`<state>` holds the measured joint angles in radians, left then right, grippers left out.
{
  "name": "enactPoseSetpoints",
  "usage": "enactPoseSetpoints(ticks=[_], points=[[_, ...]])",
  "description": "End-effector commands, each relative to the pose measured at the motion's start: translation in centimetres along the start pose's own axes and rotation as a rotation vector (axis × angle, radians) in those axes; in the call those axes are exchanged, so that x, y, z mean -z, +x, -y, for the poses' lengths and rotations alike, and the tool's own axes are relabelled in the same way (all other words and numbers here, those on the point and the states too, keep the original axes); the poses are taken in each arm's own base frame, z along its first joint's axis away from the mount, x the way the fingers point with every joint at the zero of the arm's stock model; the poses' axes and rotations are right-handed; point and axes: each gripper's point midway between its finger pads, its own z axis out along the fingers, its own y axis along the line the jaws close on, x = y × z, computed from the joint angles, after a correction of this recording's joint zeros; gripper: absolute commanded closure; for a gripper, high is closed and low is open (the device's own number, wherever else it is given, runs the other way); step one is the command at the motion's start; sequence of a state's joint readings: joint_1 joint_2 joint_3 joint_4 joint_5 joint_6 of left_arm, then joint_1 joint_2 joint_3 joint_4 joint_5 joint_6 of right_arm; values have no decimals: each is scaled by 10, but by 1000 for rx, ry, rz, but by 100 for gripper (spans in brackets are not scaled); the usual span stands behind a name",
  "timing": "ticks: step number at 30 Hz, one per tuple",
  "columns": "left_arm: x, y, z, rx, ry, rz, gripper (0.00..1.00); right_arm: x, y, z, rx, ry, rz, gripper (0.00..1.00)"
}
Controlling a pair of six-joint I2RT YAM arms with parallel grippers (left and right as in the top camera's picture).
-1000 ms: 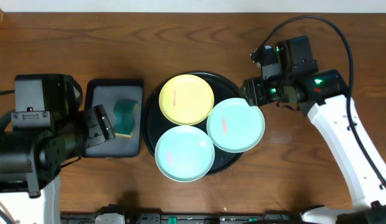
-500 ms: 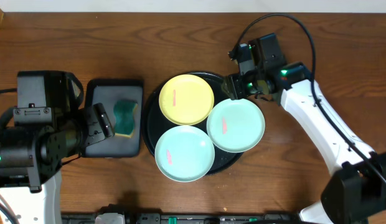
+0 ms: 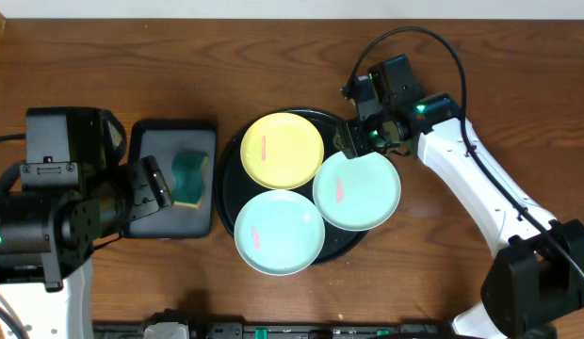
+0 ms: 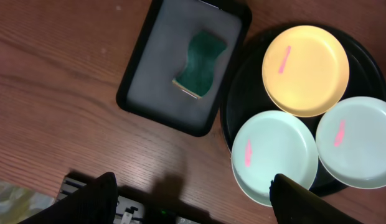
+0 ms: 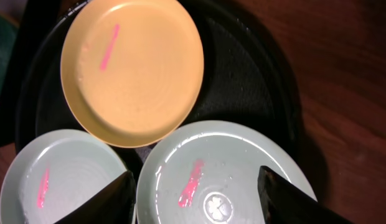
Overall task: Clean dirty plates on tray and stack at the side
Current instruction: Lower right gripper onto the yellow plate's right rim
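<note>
Wood table [image 4: 56, 93], sm rect black tray [image 4: 168, 74] w/ grey inside, green sponge [image 4: 200, 65] in it

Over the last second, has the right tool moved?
Yes. The right tool moved left, from beside the tray's right rim to above it, nearer the yellow plate.

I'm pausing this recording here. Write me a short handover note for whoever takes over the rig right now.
Left gripper: open, empty, beside the small rectangular tray holding the green sponge.
Right gripper: open, empty, over the far edge of the right aqua plate.
Yellow plate, right aqua plate and near aqua plate all lie on the round black tray, each with a pink smear.
Done: nothing cleaned or stacked.
Left: wipe all three, stack them beside the tray.
</note>
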<state>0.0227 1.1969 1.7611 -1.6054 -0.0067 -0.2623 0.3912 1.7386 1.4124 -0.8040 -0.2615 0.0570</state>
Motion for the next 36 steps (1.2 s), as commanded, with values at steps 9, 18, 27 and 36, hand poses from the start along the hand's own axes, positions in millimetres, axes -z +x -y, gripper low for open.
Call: enactPoseSetpoints(ticks=[9, 18, 27, 36], points=[[-5, -5, 0, 4, -13, 1, 22, -24, 12, -15, 52, 4, -63, 56], [-9, -7, 1, 3, -19, -15, 22, -69, 27, -8, 69, 94, -141, 64], [-12, -7, 1, 2, -22, -26, 22, -101, 14, -3, 46, 92, -88, 68], [-21, -3, 0, -1, -33, -58, 28, -129, 15, -2, 30, 88, -86, 70]])
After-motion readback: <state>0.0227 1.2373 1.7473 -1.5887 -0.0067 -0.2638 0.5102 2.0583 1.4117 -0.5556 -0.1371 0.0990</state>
